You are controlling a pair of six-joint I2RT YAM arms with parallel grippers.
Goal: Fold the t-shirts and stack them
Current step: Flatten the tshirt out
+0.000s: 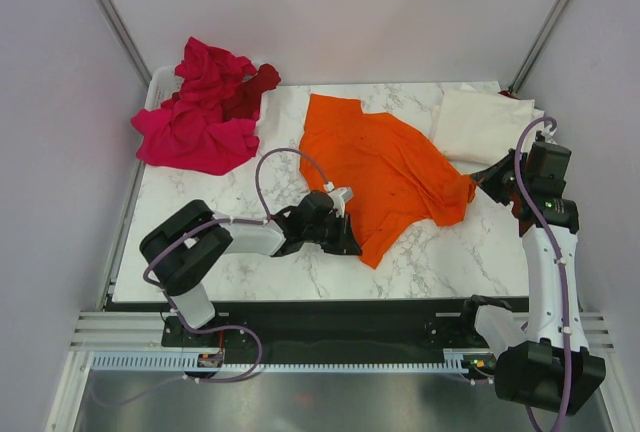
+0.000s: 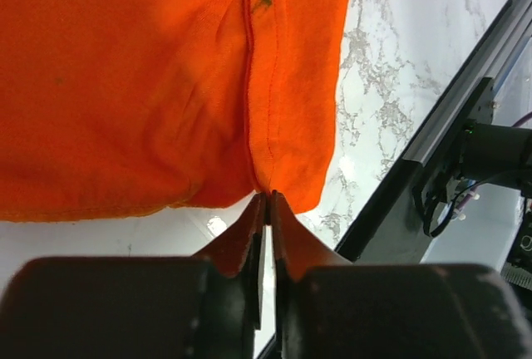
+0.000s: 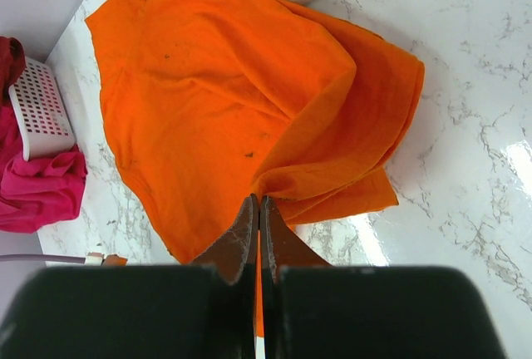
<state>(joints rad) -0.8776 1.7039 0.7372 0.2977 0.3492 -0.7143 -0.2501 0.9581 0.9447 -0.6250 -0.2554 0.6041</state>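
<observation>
The bright orange t-shirt lies spread across the middle of the marble table, its right side folded over. My left gripper is at the shirt's near-left hem. In the left wrist view that gripper is shut on the hem of the orange t-shirt, right at a side seam. My right gripper is at the shirt's right edge; in the right wrist view it is shut on a bunched fold of the orange t-shirt. A cream-white t-shirt lies at the back right, touching the orange one.
A heap of magenta-pink t-shirts with a dark red one spills from a white basket at the back left. The table's front edge and black rail run close to the left gripper. Grey walls enclose the table.
</observation>
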